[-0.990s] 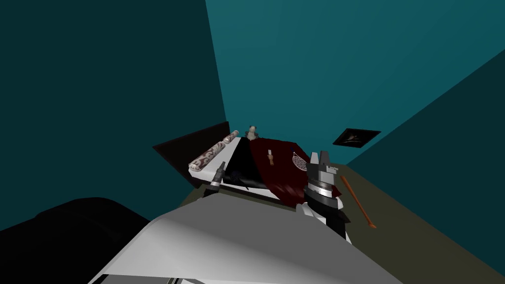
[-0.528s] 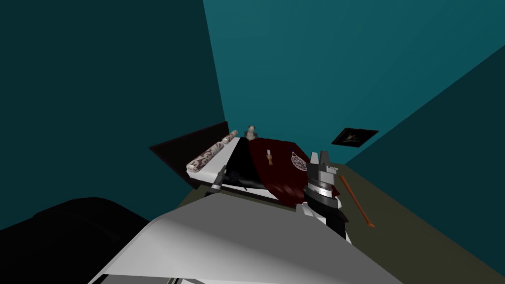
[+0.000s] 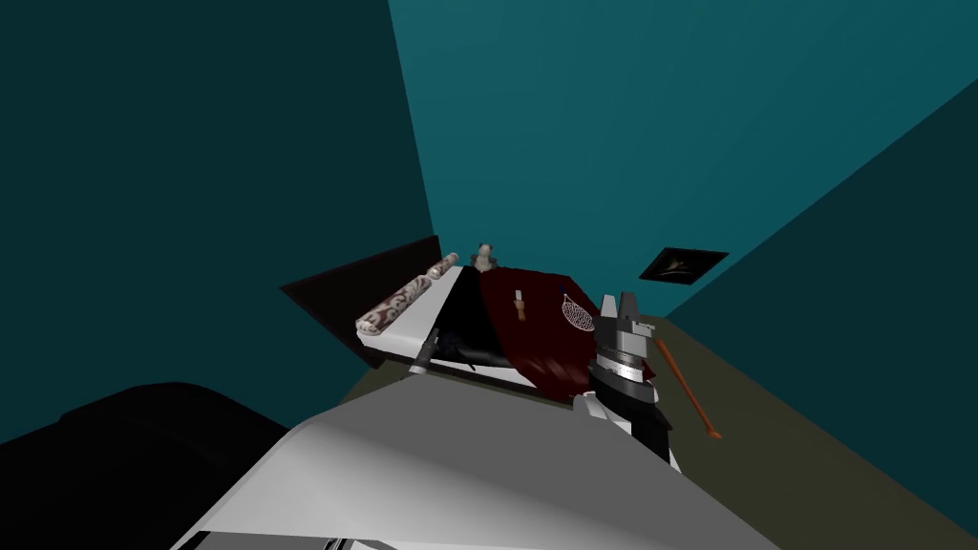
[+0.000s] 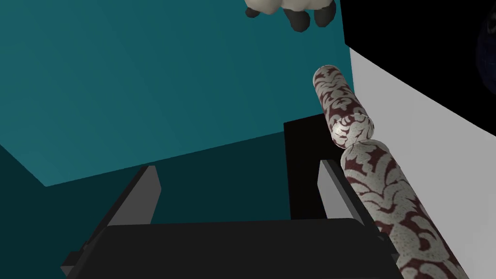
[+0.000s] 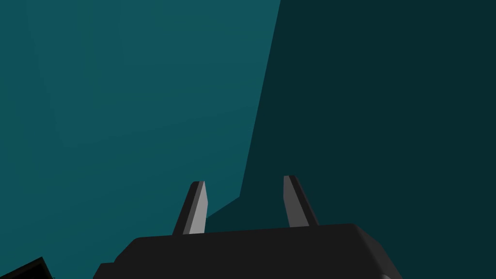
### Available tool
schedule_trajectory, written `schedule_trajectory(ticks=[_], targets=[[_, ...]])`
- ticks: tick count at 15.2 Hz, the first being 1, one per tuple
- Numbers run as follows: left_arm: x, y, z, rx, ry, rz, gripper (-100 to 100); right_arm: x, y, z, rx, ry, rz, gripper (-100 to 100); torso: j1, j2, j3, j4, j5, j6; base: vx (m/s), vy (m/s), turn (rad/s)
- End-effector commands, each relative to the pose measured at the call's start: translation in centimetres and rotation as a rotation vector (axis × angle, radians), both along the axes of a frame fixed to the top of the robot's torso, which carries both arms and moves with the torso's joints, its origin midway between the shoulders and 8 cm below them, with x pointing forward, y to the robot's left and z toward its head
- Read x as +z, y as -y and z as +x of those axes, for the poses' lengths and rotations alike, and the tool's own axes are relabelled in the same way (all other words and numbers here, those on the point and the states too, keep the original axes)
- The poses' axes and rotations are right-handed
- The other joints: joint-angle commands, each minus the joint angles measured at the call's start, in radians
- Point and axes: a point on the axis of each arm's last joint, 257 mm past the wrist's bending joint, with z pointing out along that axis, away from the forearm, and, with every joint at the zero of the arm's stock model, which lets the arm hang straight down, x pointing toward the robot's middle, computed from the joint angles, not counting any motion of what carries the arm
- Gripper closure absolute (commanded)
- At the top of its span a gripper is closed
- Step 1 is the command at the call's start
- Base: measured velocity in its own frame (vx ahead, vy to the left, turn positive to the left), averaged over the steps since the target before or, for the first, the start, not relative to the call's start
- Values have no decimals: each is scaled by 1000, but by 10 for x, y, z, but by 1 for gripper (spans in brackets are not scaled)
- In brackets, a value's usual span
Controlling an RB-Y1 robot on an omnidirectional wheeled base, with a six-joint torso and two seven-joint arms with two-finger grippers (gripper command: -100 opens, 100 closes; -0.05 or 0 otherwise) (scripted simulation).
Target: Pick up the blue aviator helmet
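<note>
Helmet [image 4: 488, 46]: dark, rounded, faintly blue.

- Head camera looked steeply down over the bed [image 3: 420, 310];
- left wrist camera sat close beside the patterned bolster [image 4: 382, 189], which both views shared;
- right wrist camera faced a teal wall [image 5: 121, 97] corner.
</note>
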Motion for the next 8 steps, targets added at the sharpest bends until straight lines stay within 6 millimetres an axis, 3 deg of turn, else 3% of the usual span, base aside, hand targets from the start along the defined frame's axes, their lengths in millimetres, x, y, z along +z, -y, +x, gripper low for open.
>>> schedule_trajectory(ticks=[1,8], targets=[[-14,4,-4,-4,-25,-1,-100,0,0,0,0,0,0,0,0,0,0,0,0,0,29,-33,-19],[-55,7,-21,-4,-112,-8,-100,0,0,0,0,0,0,0,0,-1,0,0,0,0,32,-27,-18]])
